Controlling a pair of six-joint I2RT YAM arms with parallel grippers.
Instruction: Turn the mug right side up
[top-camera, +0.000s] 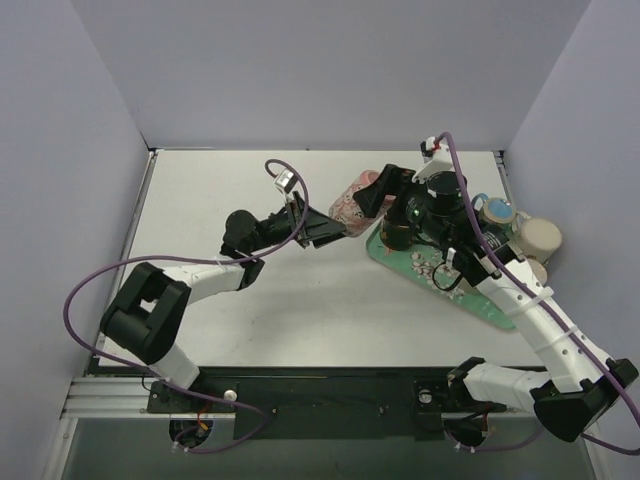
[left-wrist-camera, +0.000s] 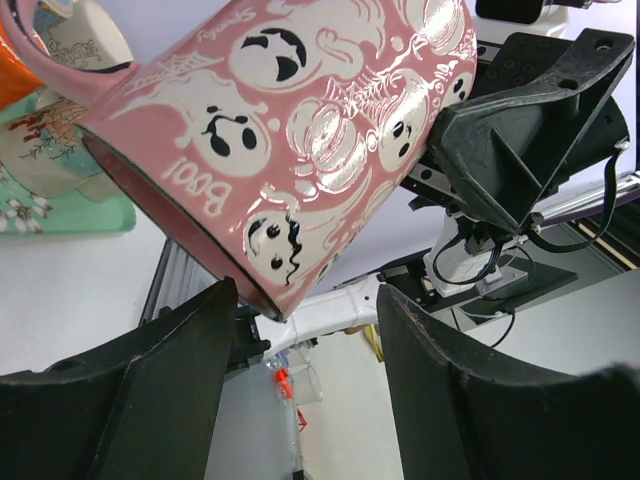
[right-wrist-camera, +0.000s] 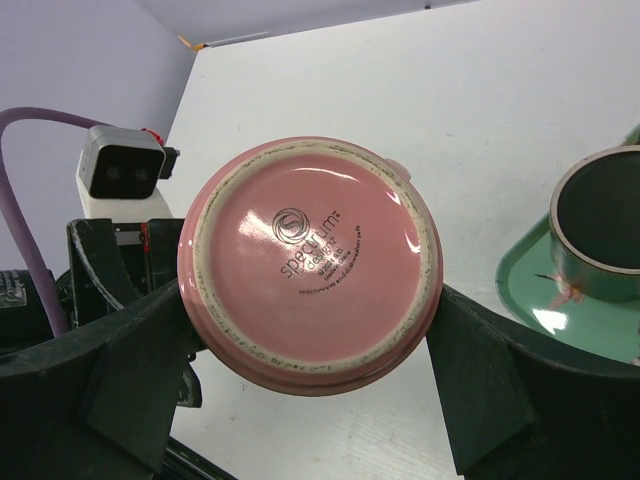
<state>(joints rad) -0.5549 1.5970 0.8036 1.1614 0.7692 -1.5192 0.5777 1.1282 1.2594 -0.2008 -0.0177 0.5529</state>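
White worktop (top-camera: 300, 310) inside pale walls, carrying two arms and a tray.

Left arm (top-camera: 190, 285) is bending at the elbow and reaching rightward across the middle of the worktop, with a purple cable (top-camera: 85, 290) looping over it. Right arm (top-camera: 530, 310) is stretching up and leftward over the tray.

Green tray (top-camera: 478, 298), flat with a floral print, is lying at the right of the worktop and holding several cups, among them a cream cup (top-camera: 541, 237) and a dark cylindrical cup (right-wrist-camera: 600, 215) with a pale metallic rim.

Pink mug (top-camera: 350, 203), glazed and glossy, is hanging in the air just left of the tray, tipped over, with its base facing the right wrist and its open mouth facing the left one. Its wall is showing raised white ghosts, pumpkins and cobwebs and the word "Boo!". Its flat base, ringed by an unglazed rough band, is showing a round logo and the word "spectrum"; the smaller lines beneath are too fine to read.

Right fingers (right-wrist-camera: 120, 370), black and wedge-shaped, are pinching the mug at its base end, one on each side.

Left fingers (left-wrist-camera: 170, 350), also black, are standing spread, with the lower edge of the mug's rim just at the gap between their tips; whether they are touching it cannot be told.
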